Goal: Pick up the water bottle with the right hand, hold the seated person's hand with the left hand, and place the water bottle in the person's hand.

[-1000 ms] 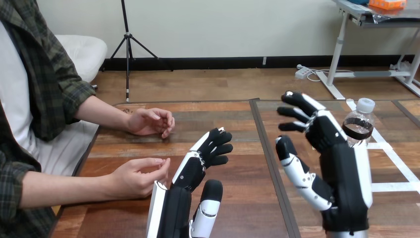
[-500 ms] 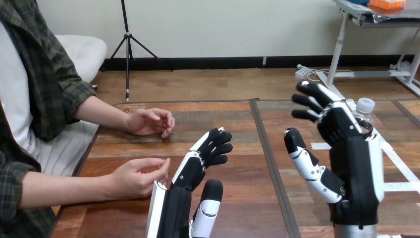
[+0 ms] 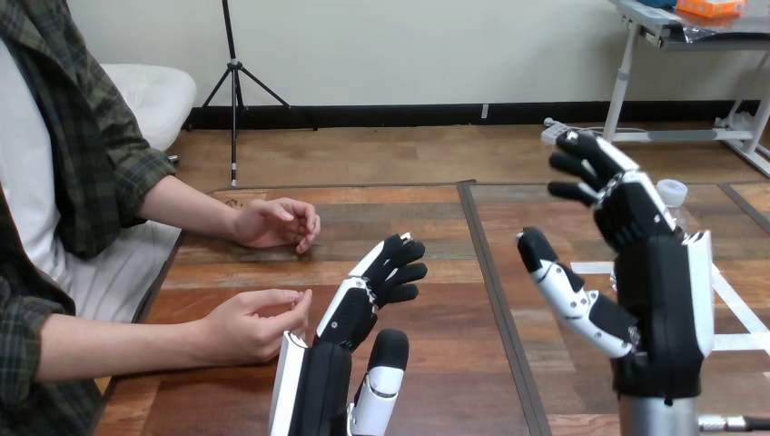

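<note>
Bottle [image 3: 672, 192] stands behind my raised right hand [image 3: 658, 291], all but its cap hidden; that hand is spread wide, empty. My left hand [image 3: 354, 313], loosely open, sits beside the person's nearer hand [image 3: 254, 325].

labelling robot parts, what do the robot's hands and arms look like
Both hands are mostly black machine parts. The left hand has white shells on its back and a white thumb with a black tip. The right hand has a broad black body, a white panel along one edge, black-and-white jointed fingers, and a silver forearm below it.
</note>
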Robot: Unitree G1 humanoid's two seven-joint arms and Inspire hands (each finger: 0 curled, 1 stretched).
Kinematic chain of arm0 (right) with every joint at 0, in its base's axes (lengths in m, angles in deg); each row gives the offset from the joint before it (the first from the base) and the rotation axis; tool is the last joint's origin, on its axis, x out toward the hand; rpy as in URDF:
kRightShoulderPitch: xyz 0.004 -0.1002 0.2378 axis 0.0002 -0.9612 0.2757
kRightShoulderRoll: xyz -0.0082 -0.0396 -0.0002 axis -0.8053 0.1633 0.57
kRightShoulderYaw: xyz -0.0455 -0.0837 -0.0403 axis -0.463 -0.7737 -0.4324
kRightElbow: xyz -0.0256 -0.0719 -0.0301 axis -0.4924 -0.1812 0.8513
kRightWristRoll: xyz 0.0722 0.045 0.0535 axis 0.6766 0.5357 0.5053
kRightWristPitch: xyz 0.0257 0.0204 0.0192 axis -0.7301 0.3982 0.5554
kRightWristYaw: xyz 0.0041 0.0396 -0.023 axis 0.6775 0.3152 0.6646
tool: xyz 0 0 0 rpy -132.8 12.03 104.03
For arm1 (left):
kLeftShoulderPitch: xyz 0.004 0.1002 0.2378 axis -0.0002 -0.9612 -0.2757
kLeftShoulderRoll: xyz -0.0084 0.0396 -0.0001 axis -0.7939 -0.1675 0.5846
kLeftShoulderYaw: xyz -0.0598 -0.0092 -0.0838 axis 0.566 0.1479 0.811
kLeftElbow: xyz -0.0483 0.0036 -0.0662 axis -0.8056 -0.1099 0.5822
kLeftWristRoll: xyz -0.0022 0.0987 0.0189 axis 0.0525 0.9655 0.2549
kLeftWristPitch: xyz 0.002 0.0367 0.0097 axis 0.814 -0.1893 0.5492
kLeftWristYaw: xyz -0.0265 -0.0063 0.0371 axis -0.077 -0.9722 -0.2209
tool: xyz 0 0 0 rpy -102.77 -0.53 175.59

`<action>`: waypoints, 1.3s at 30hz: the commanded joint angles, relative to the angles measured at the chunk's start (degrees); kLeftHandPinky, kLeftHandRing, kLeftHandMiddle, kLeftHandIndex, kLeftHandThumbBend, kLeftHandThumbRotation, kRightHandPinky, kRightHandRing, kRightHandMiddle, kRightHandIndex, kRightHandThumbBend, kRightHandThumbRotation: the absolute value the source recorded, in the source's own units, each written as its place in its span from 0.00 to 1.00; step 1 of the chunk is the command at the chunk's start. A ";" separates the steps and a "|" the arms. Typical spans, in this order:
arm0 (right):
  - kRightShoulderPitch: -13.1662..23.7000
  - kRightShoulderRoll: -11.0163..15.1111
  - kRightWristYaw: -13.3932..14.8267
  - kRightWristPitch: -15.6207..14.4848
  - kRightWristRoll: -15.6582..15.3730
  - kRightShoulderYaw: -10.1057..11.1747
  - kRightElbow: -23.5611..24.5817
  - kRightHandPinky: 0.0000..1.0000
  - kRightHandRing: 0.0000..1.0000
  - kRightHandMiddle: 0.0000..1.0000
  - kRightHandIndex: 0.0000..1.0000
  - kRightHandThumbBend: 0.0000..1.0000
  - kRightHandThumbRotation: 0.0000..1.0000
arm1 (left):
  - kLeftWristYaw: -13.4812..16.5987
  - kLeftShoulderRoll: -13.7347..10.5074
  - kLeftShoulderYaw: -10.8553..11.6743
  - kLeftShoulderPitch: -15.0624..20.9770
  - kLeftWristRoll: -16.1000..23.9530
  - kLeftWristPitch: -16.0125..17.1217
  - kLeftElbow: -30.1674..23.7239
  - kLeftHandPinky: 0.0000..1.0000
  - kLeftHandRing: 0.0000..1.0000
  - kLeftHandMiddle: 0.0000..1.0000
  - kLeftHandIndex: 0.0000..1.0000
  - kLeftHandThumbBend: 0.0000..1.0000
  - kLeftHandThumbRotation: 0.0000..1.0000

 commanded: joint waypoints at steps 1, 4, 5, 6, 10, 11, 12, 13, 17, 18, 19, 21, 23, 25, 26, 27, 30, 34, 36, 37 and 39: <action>5.42 0.64 1.95 1.97 -2.56 2.19 0.61 0.72 0.81 0.83 0.80 0.60 0.20 | 0.28 6.30 0.46 0.31 0.20 0.38 -0.28 0.73 0.78 0.83 0.85 0.44 0.97; 6.00 0.62 3.93 2.07 -5.67 3.61 0.40 0.72 0.81 0.83 0.79 0.62 0.20 | 0.29 6.28 0.50 0.37 0.27 0.29 -0.28 0.73 0.78 0.83 0.85 0.44 0.97; 6.13 0.65 4.44 2.13 -6.41 3.89 0.31 0.72 0.81 0.83 0.79 0.63 0.20 | 0.28 6.28 0.49 0.38 0.25 0.25 -0.29 0.73 0.78 0.83 0.85 0.44 0.97; 6.32 0.73 5.16 2.07 -7.38 4.31 0.23 0.72 0.81 0.83 0.79 0.63 0.20 | 0.36 6.29 0.56 0.40 0.44 0.22 -0.31 0.73 0.78 0.83 0.85 0.44 0.97; 6.92 1.00 6.96 2.21 -9.31 5.12 -0.29 0.74 0.82 0.84 0.80 0.65 0.22 | 0.52 6.33 0.65 0.45 0.70 0.17 -0.32 0.73 0.78 0.83 0.85 0.44 0.97; 7.04 1.07 7.29 2.29 -9.59 5.22 -0.42 0.74 0.83 0.84 0.80 0.65 0.22 | 0.53 6.34 0.64 0.46 0.70 0.17 -0.31 0.73 0.78 0.83 0.85 0.44 0.97; 7.16 1.19 7.83 2.12 -10.24 5.51 -0.40 0.75 0.83 0.85 0.80 0.65 0.22 | 0.50 6.33 0.60 0.43 0.62 0.13 -0.34 0.73 0.78 0.83 0.85 0.44 0.97; 7.24 1.28 8.25 1.98 -10.71 5.67 -0.38 0.76 0.84 0.85 0.80 0.66 0.23 | 0.49 6.33 0.57 0.42 0.57 0.09 -0.35 0.73 0.78 0.83 0.85 0.44 0.97; 7.51 1.39 9.66 1.34 -12.00 6.15 -0.16 0.77 0.85 0.86 0.80 0.67 0.24 | 0.46 6.31 0.57 0.54 0.49 0.13 -0.22 0.73 0.78 0.83 0.85 0.44 0.97; 7.68 1.46 10.46 1.22 -12.96 6.55 -0.23 0.77 0.85 0.87 0.80 0.67 0.24 | 0.46 6.30 0.57 0.51 0.53 0.06 -0.27 0.73 0.78 0.83 0.85 0.44 0.97; 7.79 1.53 11.08 1.17 -13.68 6.79 -0.31 0.78 0.86 0.87 0.81 0.68 0.24 | 0.46 6.30 0.56 0.48 0.57 0.01 -0.31 0.73 0.78 0.83 0.85 0.44 0.97; 7.94 1.65 12.06 0.90 -14.65 7.15 -0.40 0.78 0.86 0.88 0.81 0.68 0.25 | 0.42 6.29 0.53 0.44 0.56 -0.03 -0.34 0.73 0.78 0.83 0.85 0.44 0.97; 8.03 1.77 12.71 0.61 -15.08 7.24 -0.51 0.80 0.88 0.89 0.82 0.69 0.27 | 0.39 6.30 0.50 0.47 0.49 -0.02 -0.28 0.73 0.79 0.83 0.85 0.45 0.97; 8.14 2.05 13.25 0.40 -15.46 7.36 -0.62 0.81 0.89 0.89 0.83 0.69 0.28 | 0.33 6.28 0.46 0.49 0.41 -0.08 -0.29 0.74 0.79 0.83 0.85 0.45 0.97; 8.20 2.15 13.45 0.36 -15.60 7.37 -0.69 0.81 0.89 0.90 0.83 0.69 0.29 | 0.31 6.28 0.46 0.52 0.39 -0.10 -0.27 0.74 0.79 0.83 0.85 0.45 0.97; 8.33 2.31 13.92 0.33 -16.07 7.55 -0.80 0.82 0.90 0.90 0.83 0.69 0.29 | 0.30 6.29 0.46 0.60 0.32 -0.05 -0.19 0.74 0.79 0.83 0.85 0.45 0.97; 8.59 2.66 15.14 0.27 -17.03 7.84 -1.08 0.84 0.92 0.91 0.84 0.69 0.31 | 0.26 6.30 0.43 0.71 0.17 0.08 -0.05 0.74 0.79 0.83 0.85 0.45 0.97; 8.92 3.10 16.92 0.12 -18.18 8.11 -1.53 0.90 0.95 0.93 0.86 0.70 0.33 | 0.23 6.31 0.42 0.78 0.10 0.15 0.06 0.74 0.79 0.83 0.86 0.45 0.96; 9.03 3.31 17.47 -0.14 -18.40 8.16 -1.67 0.91 0.95 0.93 0.87 0.70 0.34 | 0.27 6.33 0.45 0.82 0.14 0.16 0.10 0.74 0.79 0.83 0.86 0.45 0.96; 9.06 3.40 17.60 -0.29 -18.35 8.13 -1.74 0.93 0.96 0.94 0.87 0.71 0.34 | 0.29 6.34 0.47 0.85 0.15 0.17 0.14 0.74 0.79 0.83 0.85 0.45 0.96; 9.18 3.62 18.03 -0.44 -18.43 8.15 -1.91 0.95 0.97 0.94 0.87 0.71 0.35 | 0.16 6.31 0.39 0.89 -0.10 0.19 0.17 0.74 0.79 0.83 0.85 0.45 0.96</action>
